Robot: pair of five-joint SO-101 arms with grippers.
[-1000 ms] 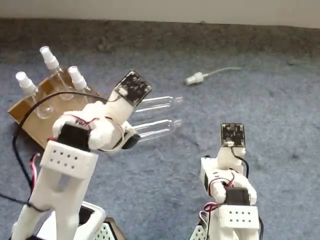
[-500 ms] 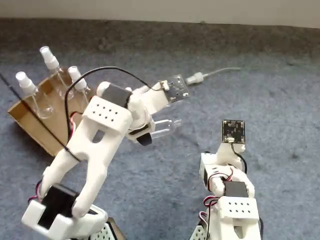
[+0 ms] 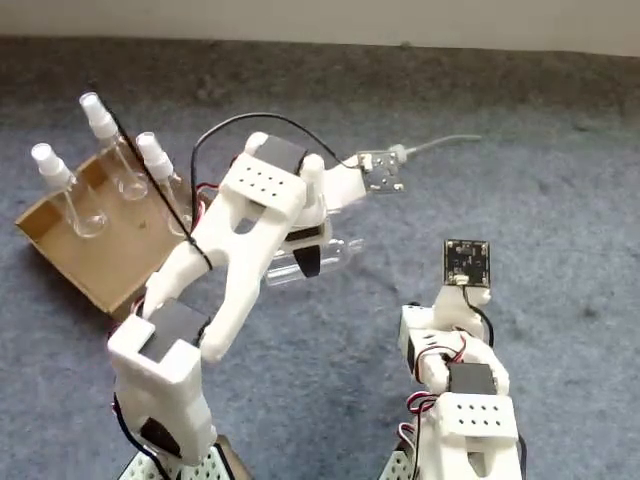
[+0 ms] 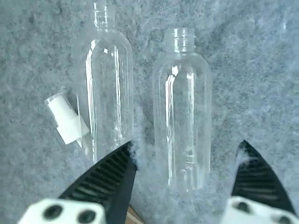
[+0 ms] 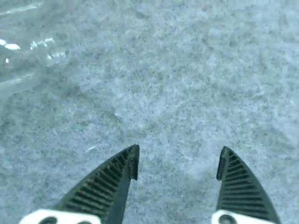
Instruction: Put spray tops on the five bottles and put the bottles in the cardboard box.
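Both gape open: left claw (image 4: 187, 146) stretched over two lying bottles (image 4: 182, 116), right claw (image 5: 180, 154) low above carpet (image 5: 187, 70).

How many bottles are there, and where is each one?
5. Three capped bottles stand in the box. Two uncapped bottles lie side by side on the carpet, below the left tool. The arm could hide more.

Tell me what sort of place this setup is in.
Probably an indoor hobby or lab bench for small-robot trials, not a factory. The work surface is grey carpet-like fabric. A small white left arm and right arm sit at it, and the packing target is a plain cardboard box.
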